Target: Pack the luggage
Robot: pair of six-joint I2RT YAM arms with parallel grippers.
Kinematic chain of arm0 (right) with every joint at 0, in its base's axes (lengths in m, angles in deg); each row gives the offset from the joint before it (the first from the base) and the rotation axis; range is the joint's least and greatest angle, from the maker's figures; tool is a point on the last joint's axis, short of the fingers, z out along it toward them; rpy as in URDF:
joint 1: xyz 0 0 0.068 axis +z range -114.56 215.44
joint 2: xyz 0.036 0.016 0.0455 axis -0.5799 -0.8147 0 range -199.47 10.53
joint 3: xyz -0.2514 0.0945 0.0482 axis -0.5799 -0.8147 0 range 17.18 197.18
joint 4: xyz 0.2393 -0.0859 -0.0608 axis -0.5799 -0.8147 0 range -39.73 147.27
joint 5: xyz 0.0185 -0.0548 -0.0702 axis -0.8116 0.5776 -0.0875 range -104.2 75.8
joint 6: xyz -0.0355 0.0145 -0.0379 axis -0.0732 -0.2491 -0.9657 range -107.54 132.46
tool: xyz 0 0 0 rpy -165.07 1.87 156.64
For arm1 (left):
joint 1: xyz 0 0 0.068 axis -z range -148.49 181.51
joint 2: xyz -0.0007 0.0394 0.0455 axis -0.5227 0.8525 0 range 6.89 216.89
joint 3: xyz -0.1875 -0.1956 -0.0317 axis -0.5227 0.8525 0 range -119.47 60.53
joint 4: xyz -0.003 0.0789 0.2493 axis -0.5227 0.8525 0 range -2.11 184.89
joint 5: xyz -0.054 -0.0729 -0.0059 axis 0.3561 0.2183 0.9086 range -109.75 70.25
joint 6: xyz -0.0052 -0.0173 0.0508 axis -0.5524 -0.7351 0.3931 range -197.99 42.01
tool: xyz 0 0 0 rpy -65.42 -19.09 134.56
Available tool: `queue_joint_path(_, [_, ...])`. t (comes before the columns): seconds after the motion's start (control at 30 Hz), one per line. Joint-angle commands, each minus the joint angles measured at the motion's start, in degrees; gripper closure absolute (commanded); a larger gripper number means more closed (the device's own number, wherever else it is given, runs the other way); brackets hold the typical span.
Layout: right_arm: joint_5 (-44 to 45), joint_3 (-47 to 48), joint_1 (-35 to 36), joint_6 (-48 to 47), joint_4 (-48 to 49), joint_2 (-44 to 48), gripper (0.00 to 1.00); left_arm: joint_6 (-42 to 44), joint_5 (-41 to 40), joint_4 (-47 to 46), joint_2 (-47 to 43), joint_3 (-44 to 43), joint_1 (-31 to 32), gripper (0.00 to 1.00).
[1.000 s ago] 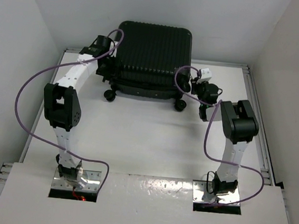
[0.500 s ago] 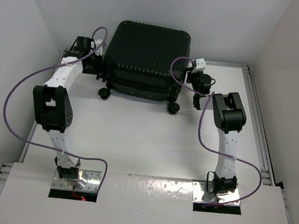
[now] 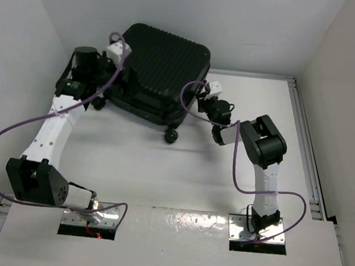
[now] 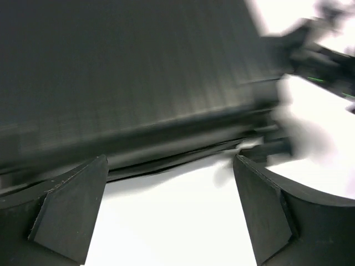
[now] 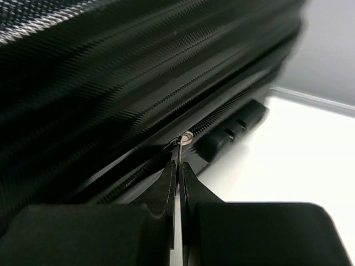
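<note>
One pinch only: right gripper (image 5: 177,168) clamped on zip pull (image 5: 185,138) at suitcase's (image 3: 161,68) right edge, seam running on along that side. Lies skewed at back of table, left of centre. Left gripper (image 4: 169,169) spread, empty, by its left flank.

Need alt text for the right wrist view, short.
The right gripper is shut on the thin metal zipper pull of the black ribbed luggage, which fills the upper left of the frame. Bare white table shows at lower right.
</note>
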Motion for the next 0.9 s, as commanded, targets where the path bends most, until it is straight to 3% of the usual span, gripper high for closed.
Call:
queue_joint_path(0.0, [-13.61,1.2,9.57,6.93,13.35,7.19,1.0,3.2,3.42,5.38,-1.67,4.55,5.3,0.0])
queue_joint_path(0.2, [-12.47,-0.65,11.07,8.96,10.19,10.36,1.0,5.04,2.73,13.29,-0.02,5.08,10.23,0.0])
queue_joint_path(0.3, [-11.59,-1.7,10.63,8.26,9.57,10.89,1.0,5.56,-4.55,15.4,2.79,5.08,11.46,0.0])
queue_joint_path(0.43, [-10.54,-1.96,9.93,7.9,8.69,11.07,1.0,6.27,-20.45,16.99,5.79,5.08,11.74,0.0])
queue_joint_path(0.6, [-10.45,-1.79,9.06,7.46,8.52,10.89,1.0,9.78,-26.81,16.46,1.94,7.54,8.22,0.0])
queue_joint_path(0.87, [-13.78,-3.02,9.22,8.16,9.13,10.98,1.0,23.23,-19.7,25.68,-7.65,10.97,3.65,0.0])
